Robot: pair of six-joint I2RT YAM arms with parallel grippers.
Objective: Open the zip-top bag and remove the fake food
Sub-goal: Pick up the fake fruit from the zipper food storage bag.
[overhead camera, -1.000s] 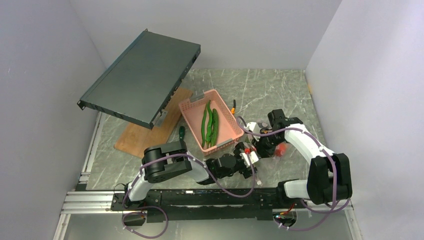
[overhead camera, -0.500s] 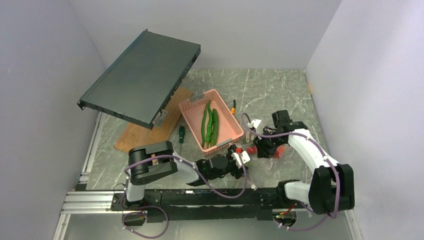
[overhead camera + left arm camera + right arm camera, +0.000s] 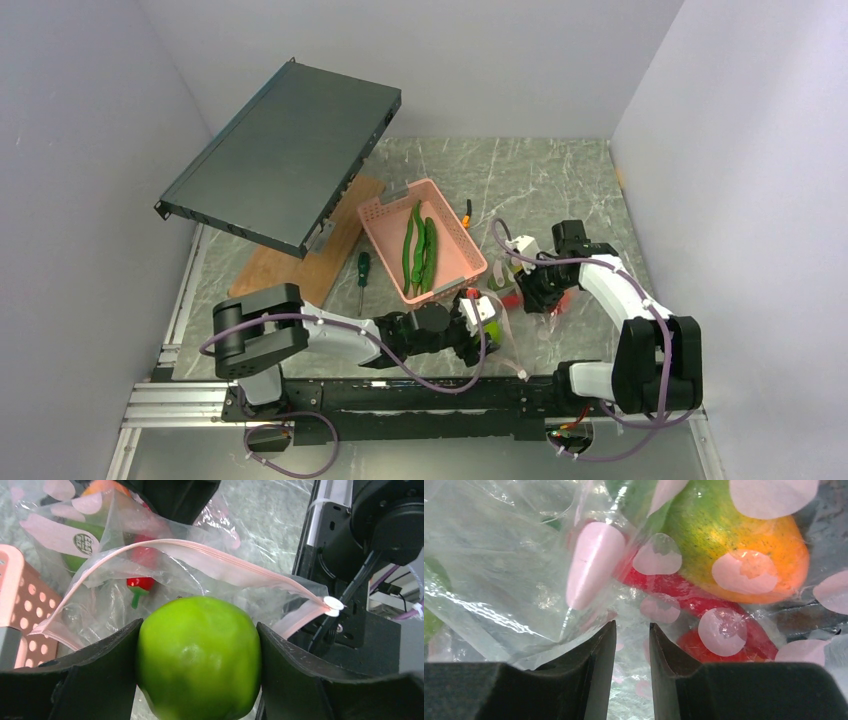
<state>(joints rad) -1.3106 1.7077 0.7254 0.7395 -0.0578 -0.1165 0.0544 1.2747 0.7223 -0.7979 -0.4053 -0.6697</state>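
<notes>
My left gripper (image 3: 478,318) is shut on the lime-green apple (image 3: 488,309). In the left wrist view the apple (image 3: 199,655) sits between both fingers, just outside the open mouth of the zip-top bag (image 3: 210,562). The bag's pink zip strip is spread apart, and red pieces (image 3: 142,582) lie inside. My right gripper (image 3: 528,290) is at the bag's far end (image 3: 540,318). In the right wrist view its jaws (image 3: 630,625) stand nearly together with clear bag film (image 3: 499,570) between them. An orange-green fruit (image 3: 744,545) and red pieces (image 3: 704,602) lie behind the film.
The pink basket (image 3: 377,215) with long green pods (image 3: 418,250) stands just left of the bag. A green-handled screwdriver (image 3: 362,270) lies beside it, near a wooden board (image 3: 290,275). A dark flat case (image 3: 280,150) leans at the back left.
My left gripper has moved up, toward the front and out of the bag with the apple in it. My right gripper has shifted slightly right with the bag.
</notes>
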